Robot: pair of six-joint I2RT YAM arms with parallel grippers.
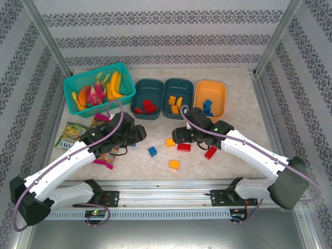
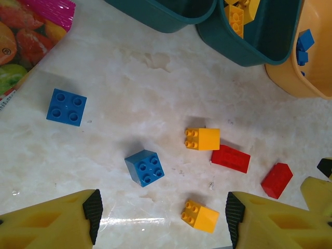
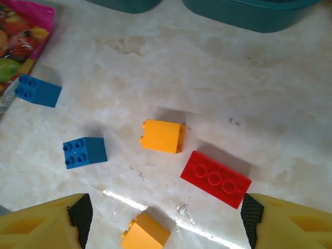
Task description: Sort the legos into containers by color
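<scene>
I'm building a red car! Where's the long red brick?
Top view, slightly right of centre: the long red brick lies just right of an orange brick, in front of the middle teal tub.

Containers: three shallow tubs in a row at the far side of the surface.
- Left teal tub [image 1: 149, 82]: red legos [image 1: 146, 107].
- Middle teal tub [image 1: 179, 81]: orange legos [image 1: 175, 101].
- Orange tub [image 1: 211, 89]: blue legos [image 1: 208, 107].

Loose in front, all apart:
- Blue brick [image 2: 144, 167] and second blue brick [image 2: 66, 107], studs up.
- Orange brick [image 2: 202, 139] and second orange brick [image 2: 200, 216], on their sides.
- Long red brick [image 2: 230, 158].
- Sloped red brick [image 2: 277, 180].
</scene>
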